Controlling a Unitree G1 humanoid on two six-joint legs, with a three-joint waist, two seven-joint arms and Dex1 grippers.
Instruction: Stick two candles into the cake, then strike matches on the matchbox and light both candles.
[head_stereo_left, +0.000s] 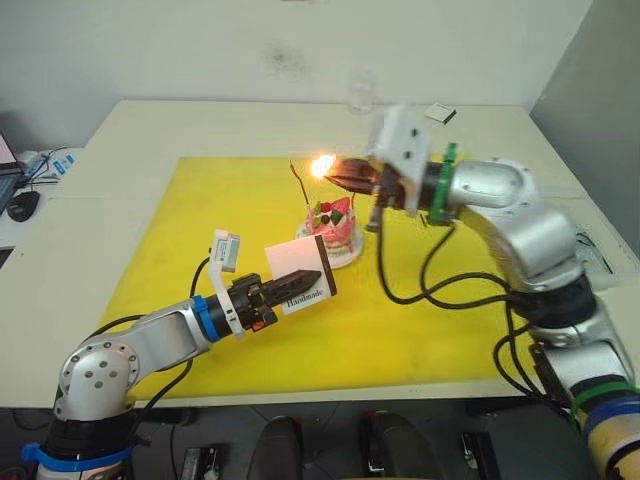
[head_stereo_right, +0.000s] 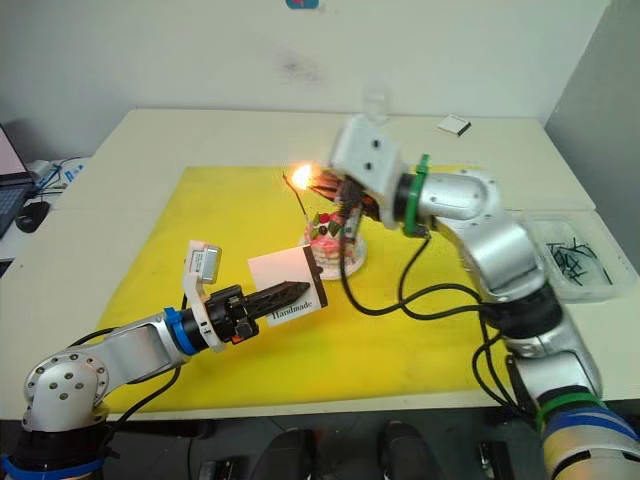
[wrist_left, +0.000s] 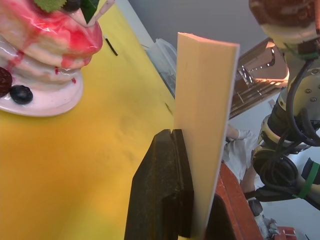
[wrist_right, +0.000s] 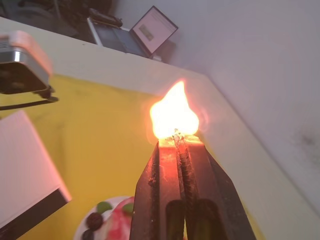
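The pink cake (head_stereo_left: 335, 222) sits on its white plate on the yellow mat (head_stereo_left: 180, 250). One thin dark candle (head_stereo_left: 299, 185) stands tilted in the cake's left side. My right gripper (head_stereo_left: 340, 180) hovers just above the cake, shut on a burning match. The flame (head_stereo_left: 322, 167) burns at the fingertips (wrist_right: 170, 150), a little right of the candle's top. My left gripper (head_stereo_left: 300, 277) is shut on the white "Handmade" matchbox (head_stereo_left: 300, 275), held above the mat just left of and in front of the cake. The matchbox (wrist_left: 205, 125) is edge-on in the left wrist view.
A clear tray (head_stereo_right: 575, 255) with dark sticks lies at the table's right edge. A small white-and-dark box (head_stereo_left: 440, 113) and a clear glass (head_stereo_left: 360, 95) stand at the back. A mouse (head_stereo_left: 22, 205) lies on a side desk at the left.
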